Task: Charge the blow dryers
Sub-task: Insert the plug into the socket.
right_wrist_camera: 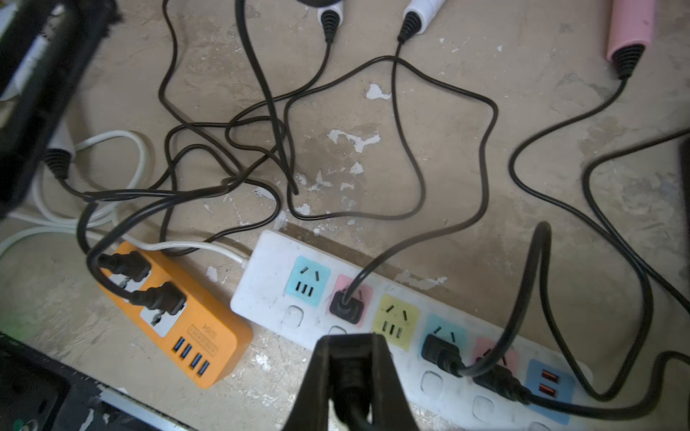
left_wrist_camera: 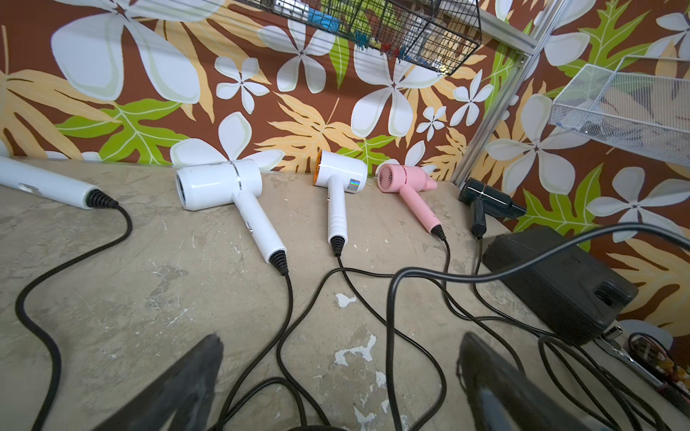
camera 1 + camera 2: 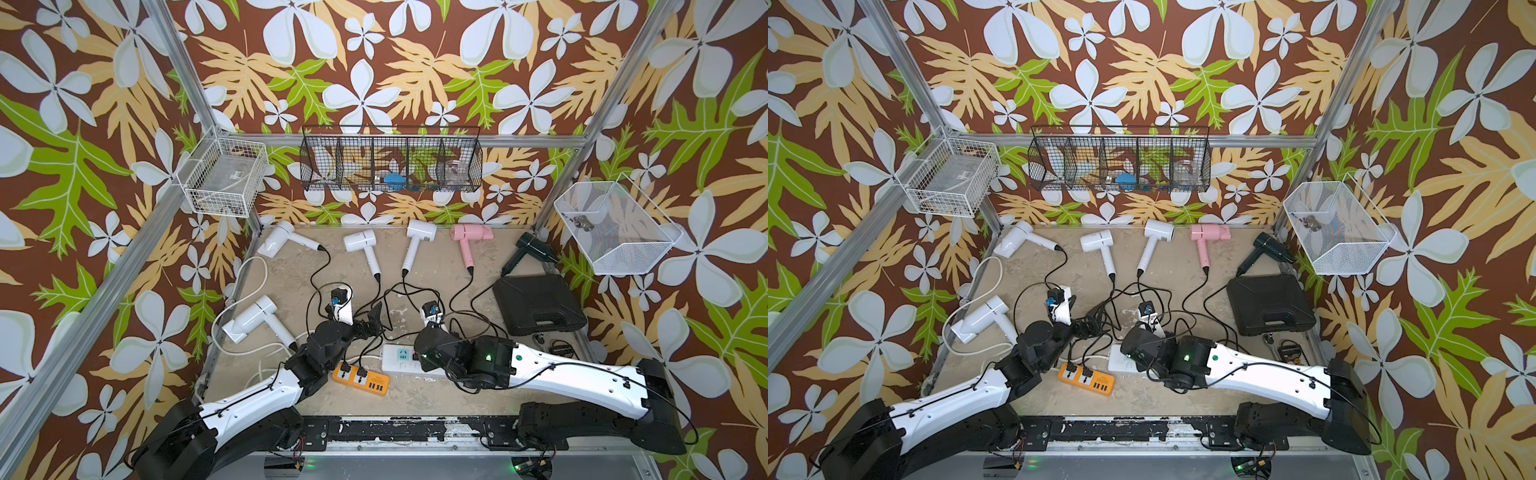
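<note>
the table (image 3: 415,395) is showing a worn beige top, with the paint chipping off in white patches. brown wallpaper (image 3: 374,62) with big white flowers and green and tan leaves is covering the walls, and an aluminium frame (image 3: 519,141) is running along the corners.

taking 12 o'clock as the back wall in both top views, a white wire basket (image 3: 224,178) is hanging at 10 o'clock, a long black wire basket (image 3: 390,158) at 12 o'clock and a white mesh basket (image 3: 615,228) at 2 o'clock.

the blow dryers (image 3: 360,241) are lying flat on the table. three white ones, the pink dryer (image 3: 471,232) and the black dryer (image 3: 534,247) are forming a row along the back edge from 11 to 2 o'clock. the last white dryer (image 3: 249,320) is lying alone at 9 o'clock. their thin black cords (image 2: 291,298) are tangling in the middle.

a black case (image 3: 538,305) is lying at 3 o'clock, just beside the black dryer. an orange power strip (image 3: 360,376) is lying at 6 o'clock with two plugs sitting in it. a white power strip (image 1: 269,291) is lying near it, toward 5 o'clock, with three plugs in it.

the left gripper (image 2: 339,339) is standing wide open over the cords, holding nothing. the right gripper (image 1: 349,341) is pinching a black plug (image 1: 349,377) over the white power strip, near its yellow socket; whether the plug is touching the strip i cannot tell.
</note>
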### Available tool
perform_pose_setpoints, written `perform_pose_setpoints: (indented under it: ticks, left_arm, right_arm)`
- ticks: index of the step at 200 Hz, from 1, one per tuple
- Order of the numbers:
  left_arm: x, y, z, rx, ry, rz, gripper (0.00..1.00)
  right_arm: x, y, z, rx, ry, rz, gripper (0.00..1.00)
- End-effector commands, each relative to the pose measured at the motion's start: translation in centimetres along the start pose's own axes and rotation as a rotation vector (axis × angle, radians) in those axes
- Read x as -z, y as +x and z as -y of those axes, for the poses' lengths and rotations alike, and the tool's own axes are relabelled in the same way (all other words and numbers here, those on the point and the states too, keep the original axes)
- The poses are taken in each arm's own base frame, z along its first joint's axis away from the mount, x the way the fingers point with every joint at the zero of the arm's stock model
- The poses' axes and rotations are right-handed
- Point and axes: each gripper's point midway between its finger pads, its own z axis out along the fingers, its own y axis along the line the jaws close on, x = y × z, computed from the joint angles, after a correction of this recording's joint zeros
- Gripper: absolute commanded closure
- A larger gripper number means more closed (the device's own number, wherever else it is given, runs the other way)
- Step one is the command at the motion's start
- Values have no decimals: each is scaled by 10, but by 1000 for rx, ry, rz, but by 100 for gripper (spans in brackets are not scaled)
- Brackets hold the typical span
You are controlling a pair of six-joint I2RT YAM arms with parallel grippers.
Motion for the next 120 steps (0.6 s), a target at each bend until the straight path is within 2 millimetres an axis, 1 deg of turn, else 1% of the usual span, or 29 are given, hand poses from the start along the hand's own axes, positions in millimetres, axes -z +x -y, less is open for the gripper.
perform_pose_setpoints:
  ticks: [1,18,41,61,88,120]
  left_arm:
    - [2,-8,-6,15,-29,27,0]
    - [3,-9,-9,16,-51,31,0]
    - [3,-10,-13,23,-69,29,0]
    - [1,-7,-14,28,-77,22,0]
    - [-3,-1,-16,26,-87,2,0]
    - [-3,-2,-15,29,-83,1,0]
  right_arm:
    - [1,3,11,-87,81,52,100]
    - [2,10,9,-117,80,79,100]
    - [-12,26,7,-146,68,55,100]
    - [-20,35,12,-166,93,40,100]
    - [-23,40,19,-172,131,43,100]
    - [-31,46,29,-192,148,50,100]
